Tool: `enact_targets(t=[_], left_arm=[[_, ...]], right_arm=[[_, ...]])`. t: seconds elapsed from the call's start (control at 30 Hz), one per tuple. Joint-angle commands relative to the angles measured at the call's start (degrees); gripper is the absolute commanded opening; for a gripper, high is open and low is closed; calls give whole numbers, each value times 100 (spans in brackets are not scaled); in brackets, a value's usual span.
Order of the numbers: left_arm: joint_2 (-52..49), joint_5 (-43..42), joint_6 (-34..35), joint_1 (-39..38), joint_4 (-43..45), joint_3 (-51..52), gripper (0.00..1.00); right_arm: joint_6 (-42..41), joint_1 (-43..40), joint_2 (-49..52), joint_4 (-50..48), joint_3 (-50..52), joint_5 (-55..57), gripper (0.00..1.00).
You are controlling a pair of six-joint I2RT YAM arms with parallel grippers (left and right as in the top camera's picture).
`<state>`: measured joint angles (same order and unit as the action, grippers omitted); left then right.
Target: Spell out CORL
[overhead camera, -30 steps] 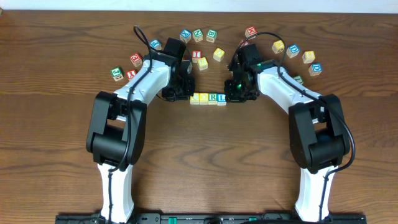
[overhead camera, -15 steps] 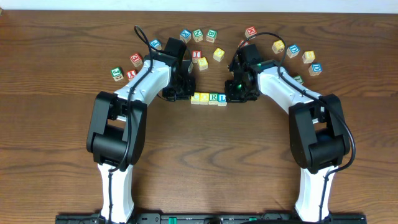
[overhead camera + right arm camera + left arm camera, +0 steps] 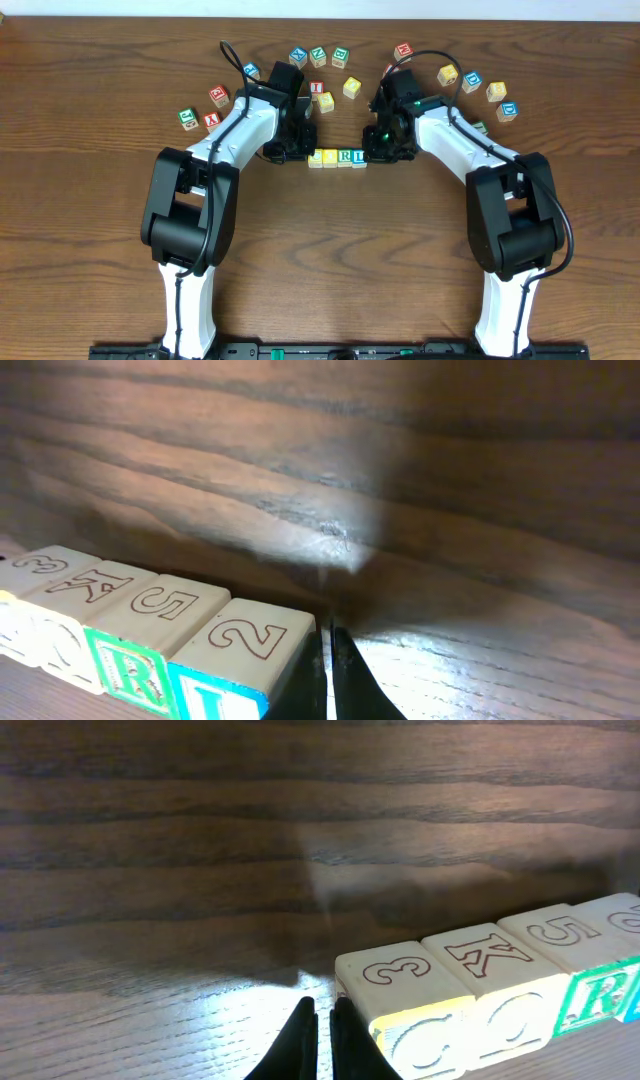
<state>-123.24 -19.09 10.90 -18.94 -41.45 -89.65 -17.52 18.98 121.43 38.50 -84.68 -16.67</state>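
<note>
CORL (image 3: 336, 158), a row of four small wooden alphabet cubes, lies side by side near the middle of the brown wood-grain table (image 3: 330, 260) in the overhead view: two yellow-faced cubes on the left, then the green-faced cube with a white R (image 3: 344, 157), then the blue-faced cube with a white L (image 3: 358, 157) at the right end. The left gripper (image 3: 299, 154) sits just beside the row's left end and the right gripper (image 3: 376, 153) just beside its right end; from above I cannot tell whether either claw touches a cube. Other loose alphabet cubes (image 3: 317, 56) are scattered in an arc on the far side of the table, well apart from the row. In the left wrist view the left gripper (image 3: 322, 1032) has its two dark fingers pressed almost together with only a thin slit between them, pinching nothing, their tips low over the table just beside the end cube, whose yellow front face carries a faint C (image 3: 425, 1042) and whose top shows a red 3. Next along it are the cube with the O (image 3: 505, 1020) and the green-faced cube with the R (image 3: 597, 998). In the right wrist view the right gripper (image 3: 328, 660) is likewise pressed together and empty, just beside the L cube (image 3: 240, 660), whose top shows a red 2.
</note>
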Motion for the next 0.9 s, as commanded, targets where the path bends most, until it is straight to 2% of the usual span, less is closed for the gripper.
enact_targets(t=[0.0,0.5,0.67,0.87], left_arm=[[271,103,9,-37,13,26,7],[269,192,9,-37,-22,26,7],[271,654,7,-37,-44,26,7],[273,813,7,20,-114,-66,7]], right_arm=[[-120,9,-238,-48,-168,-55,1],[-284,24,-238,48,-168,219,1],[-391,11,-238,46,-168,479,1],[-389,-2,-240,90,-214,511,1]])
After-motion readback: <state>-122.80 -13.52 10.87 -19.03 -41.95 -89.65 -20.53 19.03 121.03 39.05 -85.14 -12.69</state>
